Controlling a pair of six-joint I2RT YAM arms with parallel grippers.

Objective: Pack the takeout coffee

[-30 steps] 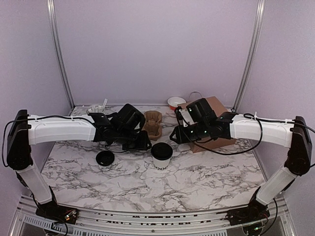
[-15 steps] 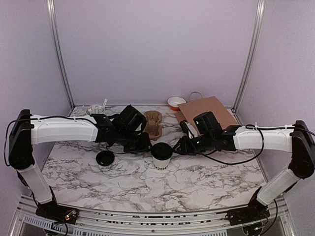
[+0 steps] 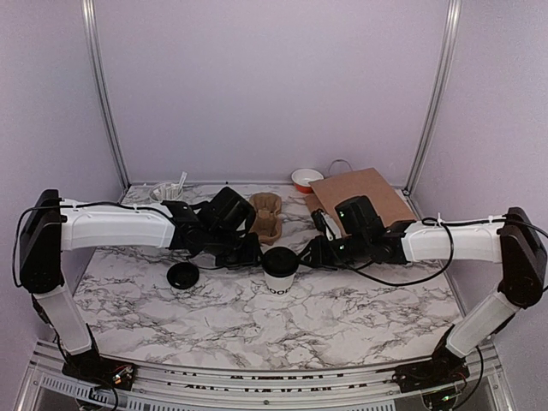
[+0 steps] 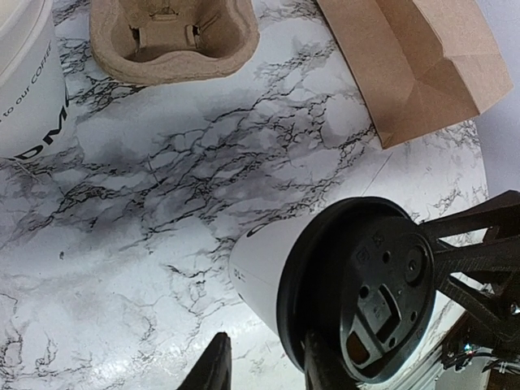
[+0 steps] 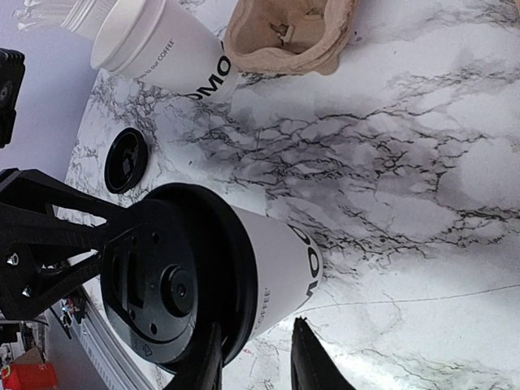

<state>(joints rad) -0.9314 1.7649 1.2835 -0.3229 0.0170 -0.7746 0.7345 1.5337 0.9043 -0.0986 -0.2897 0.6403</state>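
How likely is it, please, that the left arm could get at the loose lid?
Probably yes: the loose lid lies flat on the bare table close to the left gripper, with nothing on it; the arm would only need to draw back from the cup.

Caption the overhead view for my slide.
Lidded takeout coffee flanked by left gripper and right gripper on a marble table; loose black lid, pulp cup tray, brown paper bag nearby.
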